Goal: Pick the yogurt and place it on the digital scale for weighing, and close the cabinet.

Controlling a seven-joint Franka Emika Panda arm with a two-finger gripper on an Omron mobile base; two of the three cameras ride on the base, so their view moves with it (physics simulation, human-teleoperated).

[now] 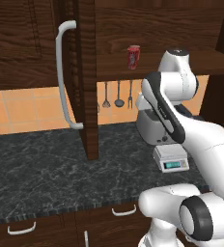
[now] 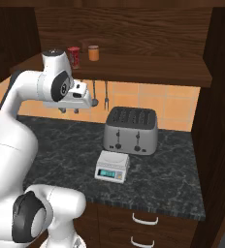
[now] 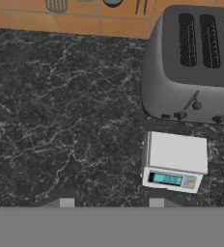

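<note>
- The cabinet (image 1: 90,77) door stands open, swung out edge-on over the dark marble counter (image 1: 41,169), its long curved bar handle (image 1: 63,72) facing left; the door's lower edge hangs above the counter near the middle of the left base view.
- Inside, the shelf (image 2: 134,65) has bare wood to the right of the two cups; its front lip runs just above the arm's hand.
- The yogurt (image 2: 74,56) stands upright on that shelf, at the left, just beside a small plain orange cylinder (image 2: 93,53) to its right.
- The gripper (image 2: 69,110) hangs below the shelf lip, pointing down at the counter; the yogurt is above it and farther back, not touching.
- The jaws are wide open with nothing between them; only the tips (image 3: 65,202) show at the bottom of the hand view.
- The digital scale (image 3: 175,161) sits on the counter just in front of the silver toaster (image 3: 196,62), its flat top bare, with open counter to its left.
- Utensils (image 1: 118,94) hang on the orange tiled wall behind, partly hidden by the arm.
- The toaster is cut off at the right edge of the hand view.
- Drawers (image 2: 143,227) with small handles run under the counter's near edge.
</note>
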